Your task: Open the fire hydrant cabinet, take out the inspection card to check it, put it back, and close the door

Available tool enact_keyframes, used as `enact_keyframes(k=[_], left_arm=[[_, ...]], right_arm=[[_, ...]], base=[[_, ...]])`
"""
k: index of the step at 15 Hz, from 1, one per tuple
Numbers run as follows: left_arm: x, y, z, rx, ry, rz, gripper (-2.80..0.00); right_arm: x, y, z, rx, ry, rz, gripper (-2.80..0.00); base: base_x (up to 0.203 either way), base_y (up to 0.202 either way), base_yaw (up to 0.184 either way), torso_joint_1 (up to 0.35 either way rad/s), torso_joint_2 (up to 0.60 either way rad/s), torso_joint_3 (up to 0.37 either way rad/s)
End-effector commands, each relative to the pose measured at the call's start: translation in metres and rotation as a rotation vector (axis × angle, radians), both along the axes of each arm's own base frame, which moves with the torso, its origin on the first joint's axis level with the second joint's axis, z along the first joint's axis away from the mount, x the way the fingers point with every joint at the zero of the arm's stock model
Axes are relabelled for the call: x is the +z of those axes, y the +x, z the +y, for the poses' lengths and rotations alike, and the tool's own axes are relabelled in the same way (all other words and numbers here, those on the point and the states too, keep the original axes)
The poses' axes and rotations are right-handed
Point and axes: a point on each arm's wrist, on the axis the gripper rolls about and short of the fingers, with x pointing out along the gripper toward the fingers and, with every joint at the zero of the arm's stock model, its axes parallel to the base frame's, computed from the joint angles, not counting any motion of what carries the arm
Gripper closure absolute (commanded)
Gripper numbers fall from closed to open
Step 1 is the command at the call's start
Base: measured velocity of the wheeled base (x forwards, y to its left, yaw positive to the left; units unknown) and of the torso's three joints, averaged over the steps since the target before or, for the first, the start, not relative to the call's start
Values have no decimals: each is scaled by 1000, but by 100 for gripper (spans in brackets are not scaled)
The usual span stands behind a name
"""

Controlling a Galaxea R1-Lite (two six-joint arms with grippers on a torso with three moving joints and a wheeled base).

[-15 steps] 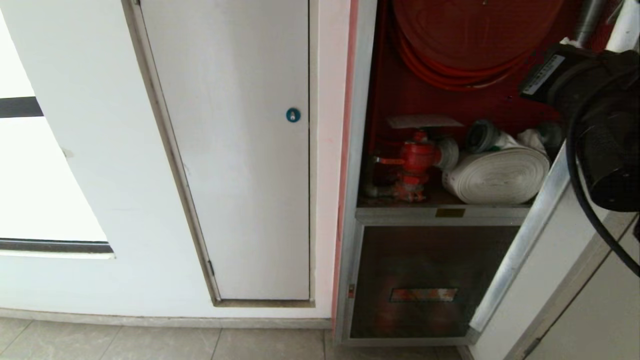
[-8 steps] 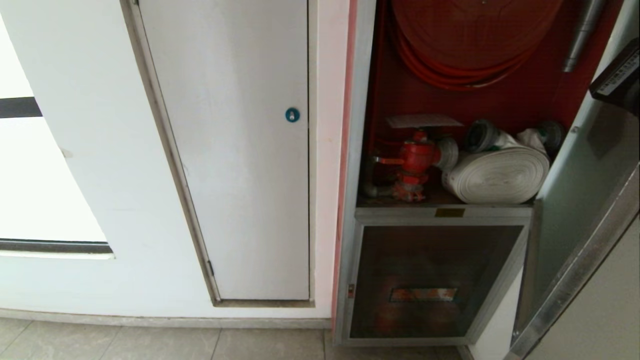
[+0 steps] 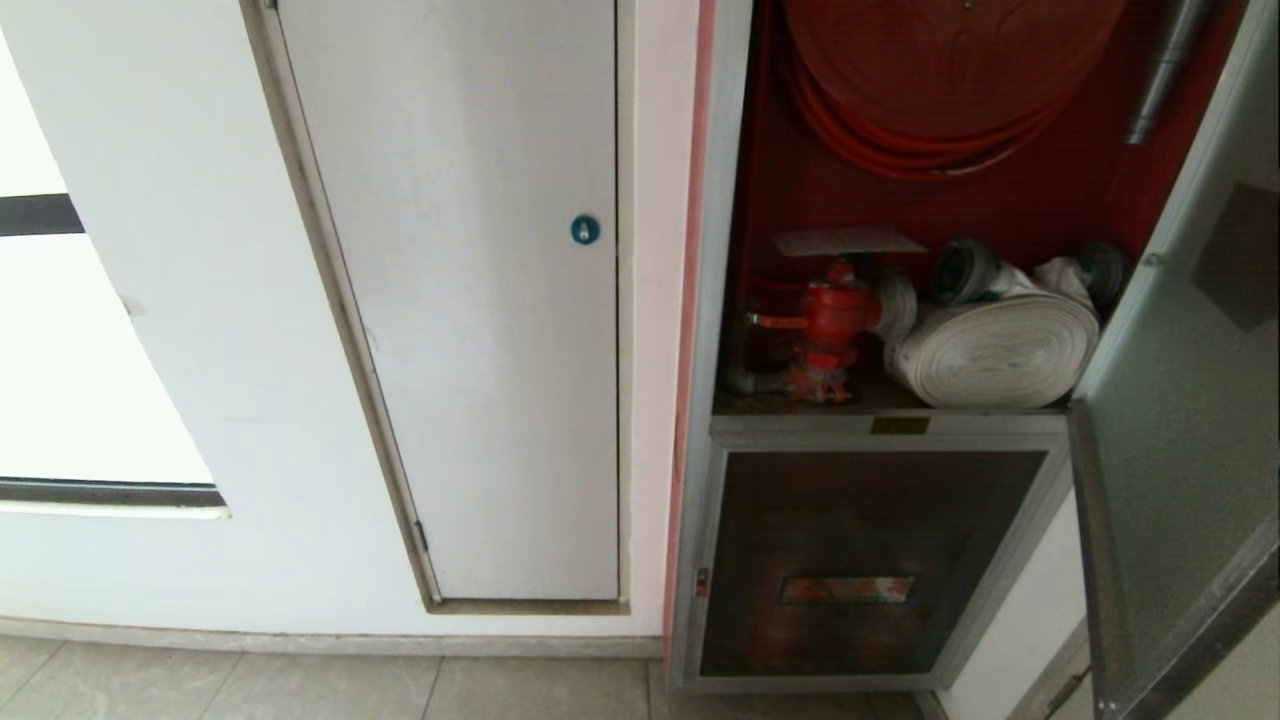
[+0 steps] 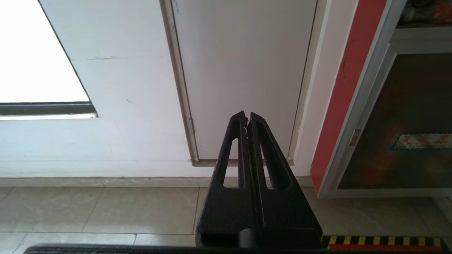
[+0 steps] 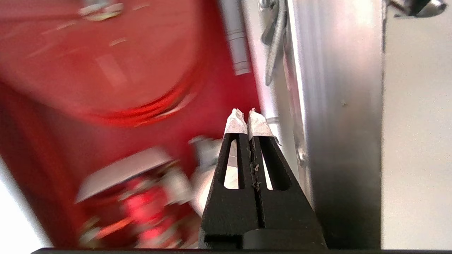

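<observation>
Fingers of right gripper [image 5: 246, 118] pressed together, empty, gone from head view since a second ago. Door [image 3: 1185, 420] swung wider; fire hydrant cabinet [image 3: 900, 200] open. Inspection card [image 3: 848, 242] above red valve [image 3: 835, 315], untouched; left gripper [image 4: 246, 118] shut, idle.

A plain white door [image 3: 470, 300] fills the wall left of centre, with 1 small blue round lock [image 3: 586, 230] near its right edge. Farther left is a bright window [image 3: 70, 370] with a dark sill. Grey floor tiles [image 3: 300, 685] run along the near edge, below a pale skirting strip.
</observation>
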Motion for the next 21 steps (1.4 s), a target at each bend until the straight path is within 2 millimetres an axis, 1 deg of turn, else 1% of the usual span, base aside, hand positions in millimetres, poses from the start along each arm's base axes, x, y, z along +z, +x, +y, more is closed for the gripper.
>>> enact_keyframes(k=[1,2,5,9,14,15,18,21], left_arm=[[-2,1,0,0,0,7,0],[-2,1,0,0,0,7,0],[-2,1,0,0,0,7,0],[-2,1,0,-1,0,7,0],[-2,1,0,1,0,7,0],[-2,1,0,1,0,7,0],[-2,1,0,1,0,7,0],[-2,1,0,1,0,7,0]], right_arm=[[1,-12,-17,-82,6,-11,0],[-1,-15,-23,-116,3,5,0],[1,-29,-38,-206,6,13,0],[1,-50,-65,-419,4,64,0],[-4,-75,-79,-580,4,158,0],[-5,-77,-80,-602,4,173,0],[-7,-76,-84,-632,6,194,0],[-17,-58,-92,-654,3,274,0]], base=[[0,0,0,0,0,0],[0,0,0,0,0,0],[0,0,0,0,0,0],[0,0,0,0,0,0],[0,0,0,0,0,0],[0,0,0,0,0,0],[0,0,0,0,0,0],[0,0,0,0,0,0]])
